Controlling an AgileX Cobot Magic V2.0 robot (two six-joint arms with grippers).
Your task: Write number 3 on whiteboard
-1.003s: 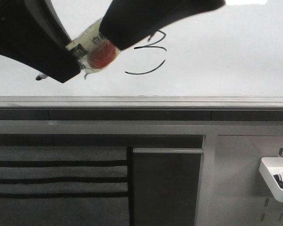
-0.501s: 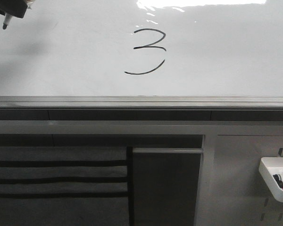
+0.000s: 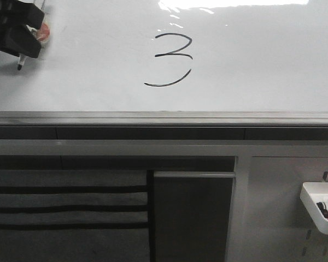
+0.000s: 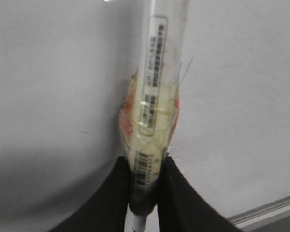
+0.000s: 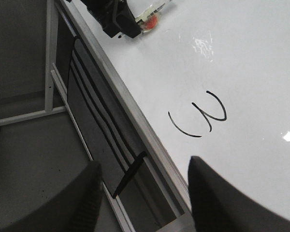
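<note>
The whiteboard [image 3: 262, 65] fills the upper half of the front view, above its grey edge rail [image 3: 164, 117]. The number 3 [image 3: 174, 55] is on it in thin black line, an angular top part over a detached wide curve. My left gripper [image 3: 16, 33] is at the far left of the board, well away from the digit, shut on a marker [image 3: 21, 63] with its tip pointing down. The left wrist view shows the jaws [image 4: 144, 193] closed on the taped marker [image 4: 152, 96]. My right gripper [image 5: 145, 193] is open and empty, off the board's edge, looking at the 3 [image 5: 205, 112].
Below the rail there is a dark slatted panel [image 3: 65, 207] and a dark upright plate [image 3: 191, 218]. A small white tray [image 3: 320, 207] with markers hangs on the grey perforated panel [image 3: 273, 218] at the lower right. Bare floor [image 5: 29, 164] shows in the right wrist view.
One second ago both arms covered the board's top next to the 3. They withdrew; the left gripper went to the top left corner with the marker, then came down a little.
</note>
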